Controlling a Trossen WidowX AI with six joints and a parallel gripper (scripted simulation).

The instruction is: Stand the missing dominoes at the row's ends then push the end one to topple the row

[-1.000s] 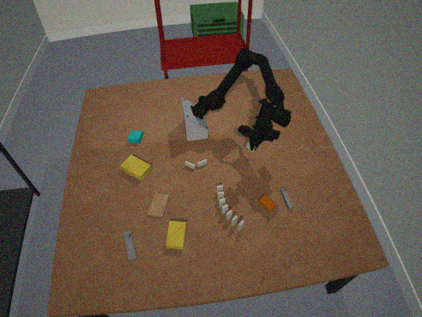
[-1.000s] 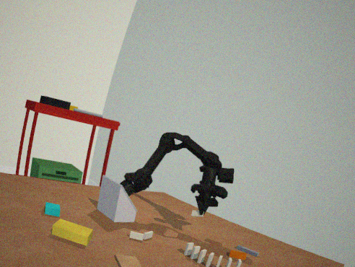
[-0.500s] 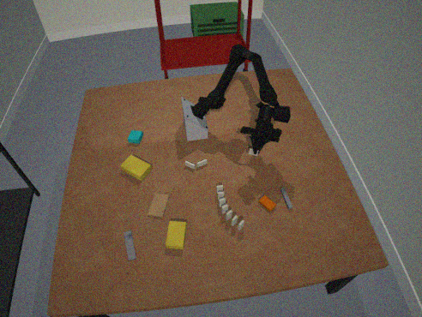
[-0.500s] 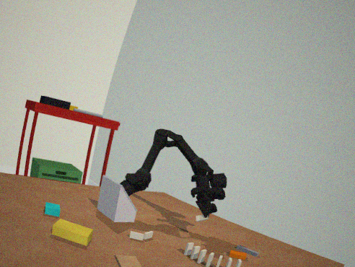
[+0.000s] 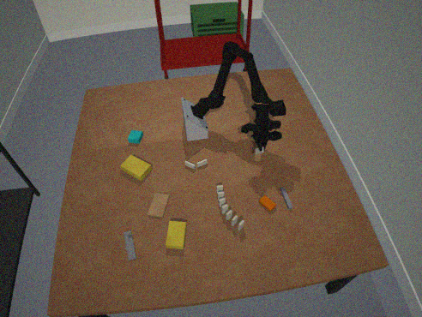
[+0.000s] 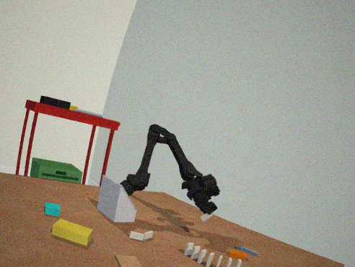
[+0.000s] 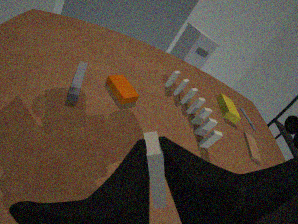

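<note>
My gripper is shut on a white domino and holds it above the table, behind and to the right of the row in the top view. Several white dominoes stand upright in a gently curved row; one of them is a middle domino. The held domino is well apart from the row. Two loose white dominoes lie on the table in a shallow V, behind and left of the row in the top view.
An orange block and a grey bar lie right of the row. Left are two yellow blocks, a tan slab, a cyan block and another grey bar. A grey wedge stands near the arm's base.
</note>
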